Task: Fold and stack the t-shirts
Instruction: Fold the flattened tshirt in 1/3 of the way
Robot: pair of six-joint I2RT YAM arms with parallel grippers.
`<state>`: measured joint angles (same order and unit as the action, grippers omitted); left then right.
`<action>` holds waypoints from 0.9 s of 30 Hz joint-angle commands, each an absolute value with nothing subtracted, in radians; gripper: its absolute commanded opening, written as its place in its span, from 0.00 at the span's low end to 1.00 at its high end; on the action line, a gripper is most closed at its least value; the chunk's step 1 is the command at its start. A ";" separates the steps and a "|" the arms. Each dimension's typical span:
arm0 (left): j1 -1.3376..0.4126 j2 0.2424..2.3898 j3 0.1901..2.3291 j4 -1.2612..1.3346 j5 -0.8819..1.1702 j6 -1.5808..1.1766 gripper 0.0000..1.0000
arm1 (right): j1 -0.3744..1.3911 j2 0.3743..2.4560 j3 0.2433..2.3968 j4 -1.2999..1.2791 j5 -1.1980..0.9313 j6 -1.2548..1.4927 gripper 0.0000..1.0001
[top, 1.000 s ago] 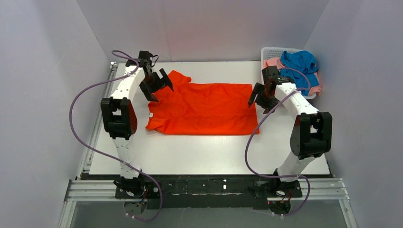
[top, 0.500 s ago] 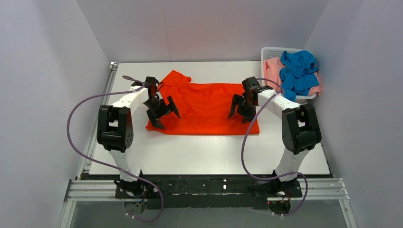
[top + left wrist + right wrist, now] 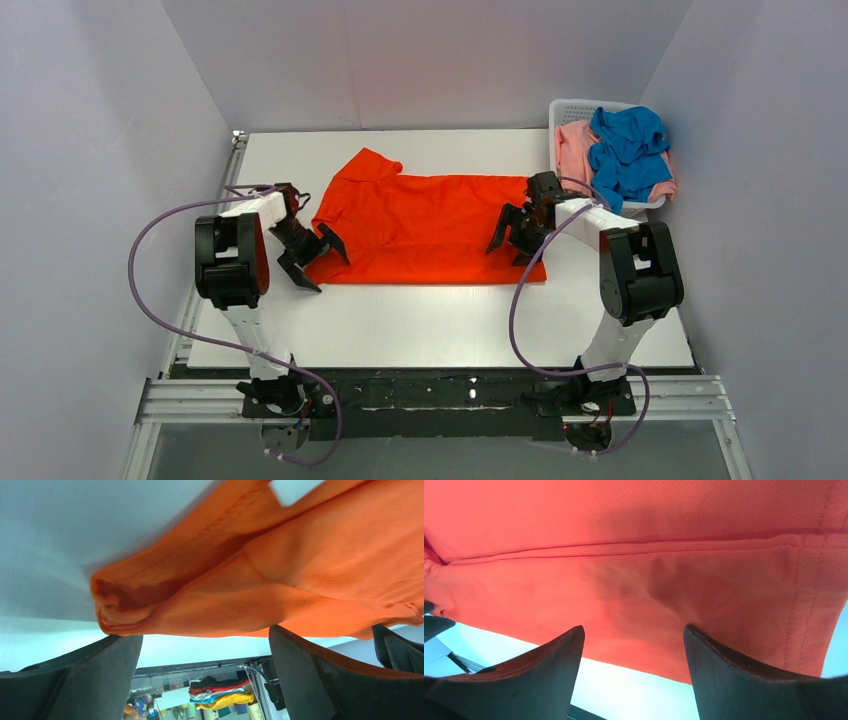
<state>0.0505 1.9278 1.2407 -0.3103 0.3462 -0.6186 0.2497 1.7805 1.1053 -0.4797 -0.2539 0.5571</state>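
the orange-red t-shirt (image 3: 430, 225) lies spread flat on the white desk (image 3: 420, 320), in the middle and closer to the far edge than the near one. its long side runs left to right, and one sleeve sticks out toward the far left.

the left gripper (image 3: 312, 258) sits low at the shirt's near left corner, with its jaws spread wide and grasping nothing. in the left wrist view a bunched, folded lump of the orange cloth lies just ahead of the two dark fingers (image 3: 75, 680), between them but not pinched.

the right gripper (image 3: 510, 243) is over the shirt's near right corner, its jaws likewise released and wide apart. the right wrist view shows the stitched hem off to the right and a seam of the shirt running across ahead of the fingertips (image 3: 559, 650). it cannot be told whether the tips touch the cloth.

a white slotted basket (image 3: 572, 105) stands at the far right corner of the desk. the blue t-shirt (image 3: 630, 145) is heaped in it, on top of the pale pink t-shirt (image 3: 572, 145), and both spill over the rim.
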 commanded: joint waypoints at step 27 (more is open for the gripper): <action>-0.189 1.864 1.429 -0.358 0.306 -0.703 0.98 | 0.326 1.637 1.096 -0.442 -0.106 0.631 0.84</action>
